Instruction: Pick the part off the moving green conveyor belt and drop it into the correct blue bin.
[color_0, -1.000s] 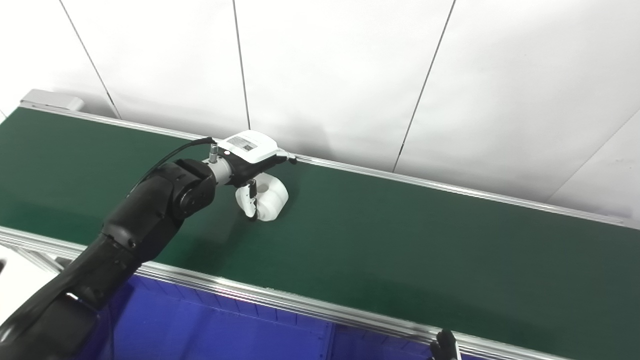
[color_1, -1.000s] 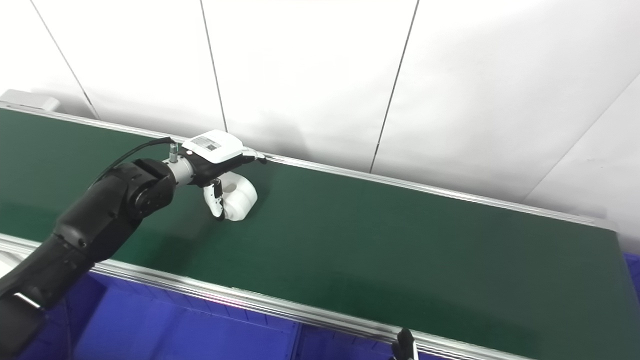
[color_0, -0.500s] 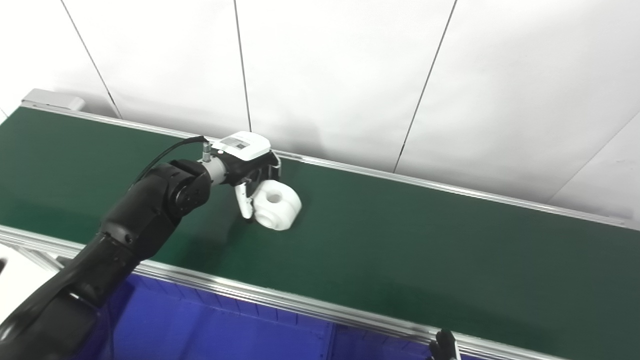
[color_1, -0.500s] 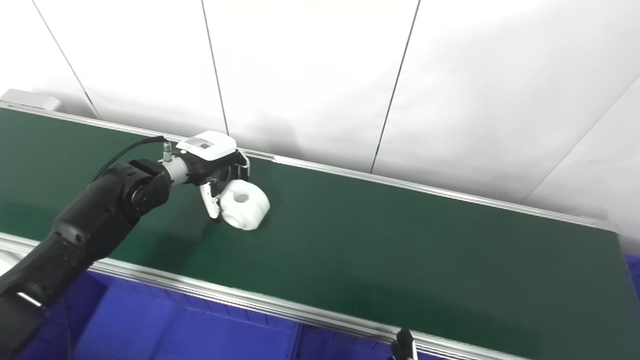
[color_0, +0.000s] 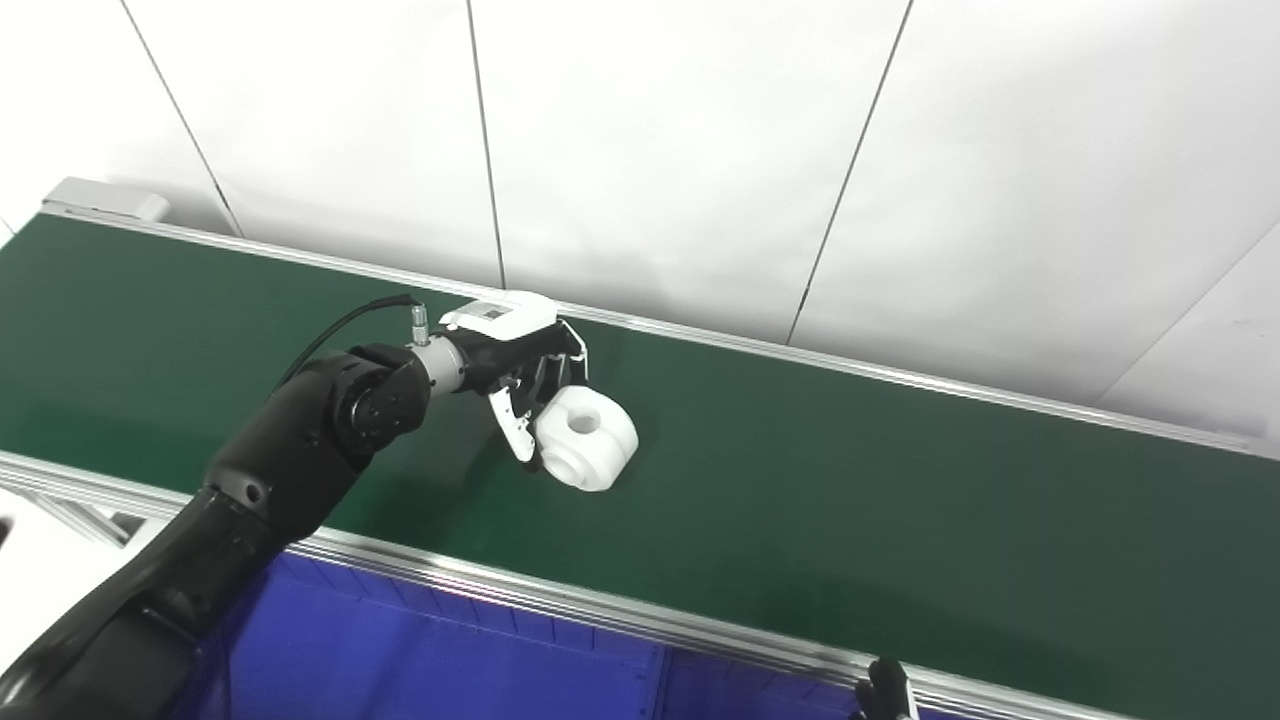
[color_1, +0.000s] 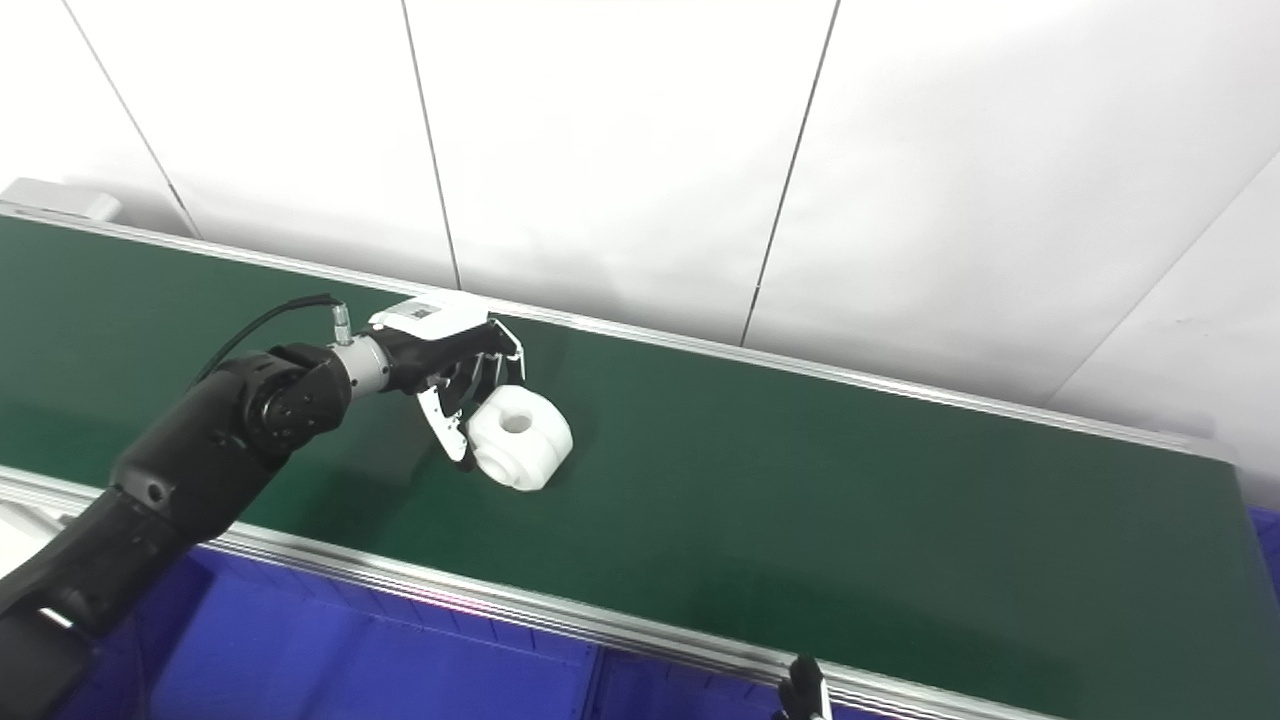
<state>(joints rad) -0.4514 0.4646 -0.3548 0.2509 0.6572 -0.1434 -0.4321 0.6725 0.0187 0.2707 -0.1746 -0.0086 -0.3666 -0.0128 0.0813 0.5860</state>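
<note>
A white ring-shaped part (color_0: 587, 450) with a round centre hole lies on the green conveyor belt (color_0: 850, 500), left of its middle. My left hand (color_0: 530, 385) reaches over the belt from the lower left and sits against the part's left side. Its fingers (color_0: 555, 372) curl at the part's upper left and the thumb (color_0: 517, 432) points down at its lower left. They grip the part by its left edge. The same shows in the right eye view (color_1: 519, 437). Only a dark tip of my right hand (color_0: 887, 692) shows at the bottom edge.
A blue bin (color_0: 450, 660) lies below the belt's near aluminium rail (color_0: 560, 600), with a divider wall (color_0: 662, 672) splitting it. A white panelled wall (color_0: 700, 150) stands right behind the far rail. The belt's left end has a grey housing (color_0: 105, 198).
The part has travelled to the right along the belt. My left hand has followed it to the right and its fingers have curled down at the part's left side.
</note>
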